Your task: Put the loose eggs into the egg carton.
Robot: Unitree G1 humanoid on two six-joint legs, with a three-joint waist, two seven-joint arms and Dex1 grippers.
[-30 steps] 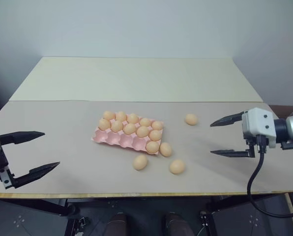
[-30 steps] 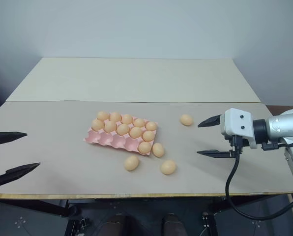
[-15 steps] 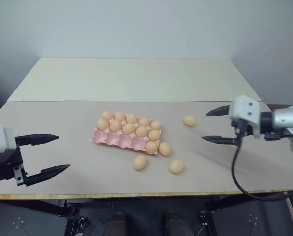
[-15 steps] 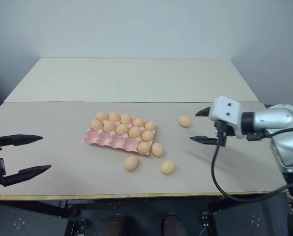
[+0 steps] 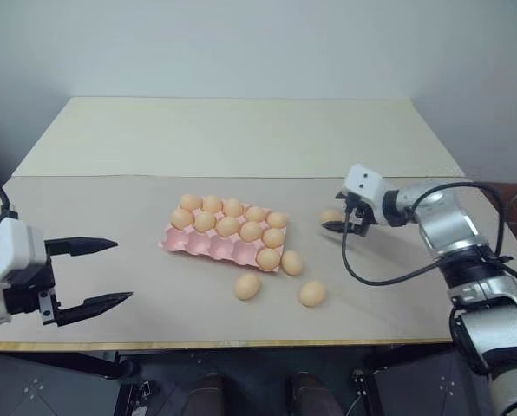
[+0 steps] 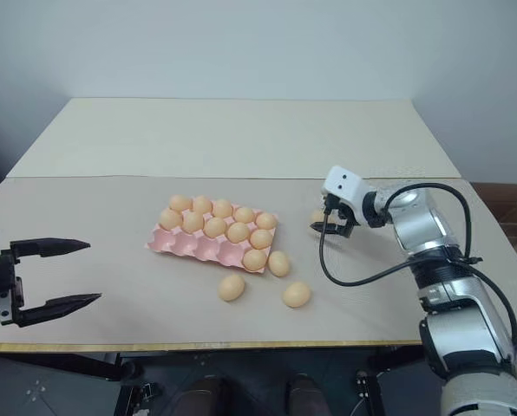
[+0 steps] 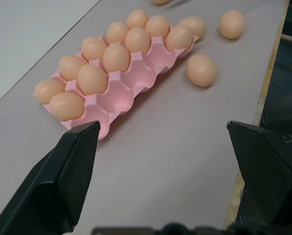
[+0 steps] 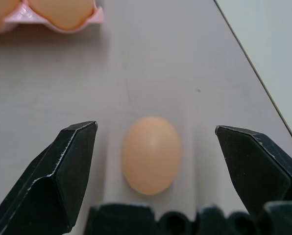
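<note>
Right gripper (image 8: 151, 147) with fingers spread wide on either side of one loose egg (image 8: 151, 154) lying on the table (image 5: 154, 156) just right of the pink carton (image 5: 208, 246), seemingly poised to pinch it; left gripper (image 5: 98, 275) waits likewise spread, well apart.
</note>
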